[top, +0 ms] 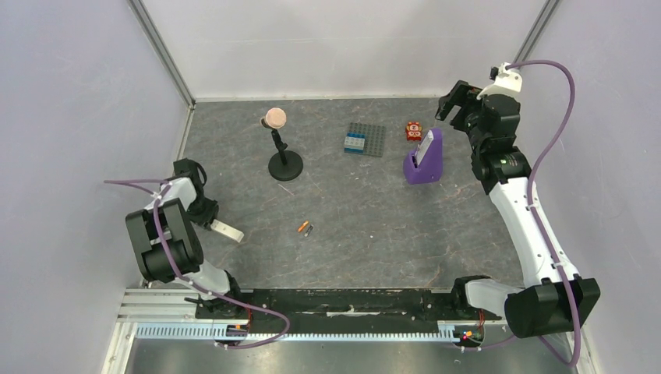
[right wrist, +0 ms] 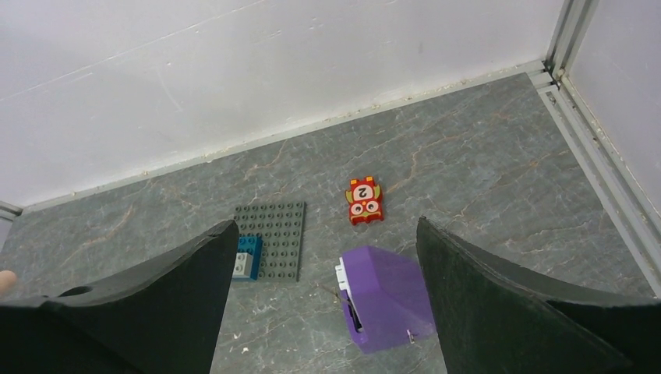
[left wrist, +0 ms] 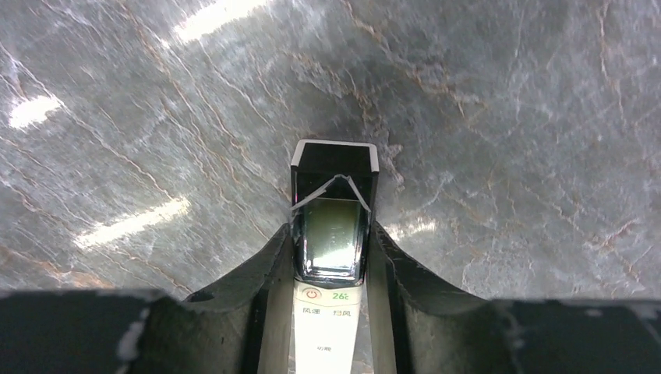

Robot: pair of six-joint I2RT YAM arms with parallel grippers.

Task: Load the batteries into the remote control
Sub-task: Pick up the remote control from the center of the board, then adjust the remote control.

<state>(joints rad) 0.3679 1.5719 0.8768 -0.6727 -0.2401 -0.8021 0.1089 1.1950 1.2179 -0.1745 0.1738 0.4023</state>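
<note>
So, left pincer: clenched on the remote, one finger against each long side.
remote: between the left fingers, nearly flat, across the pincer axis; dark-framed end sticks out past the fingertips.
remote face: display and button side faces the wrist camera, back side hidden.
remote vs tabletop: low over the left near area. Can't tell whether the free end touches the surface.
remote, top view: pale bar pointing out of the left pincer, toward the middle of the tabletop.
batteries: orange one and dark one lying together, touching or nearly so, on the tabletop middle.
batteries vs left pincer: well apart, on the side the remote's free end points to. Neither is in the remote or in a pincer.
right pincer: released, jaws wide, nothing between them.
right pincer position: raised at the far right corner, above and just beyond the purple stand.
batteries vs right pincer: well apart, batteries much nearer the arm bases.
far side: grey studded plate and red block beside the purple stand; black post with a pink top further left.
</note>
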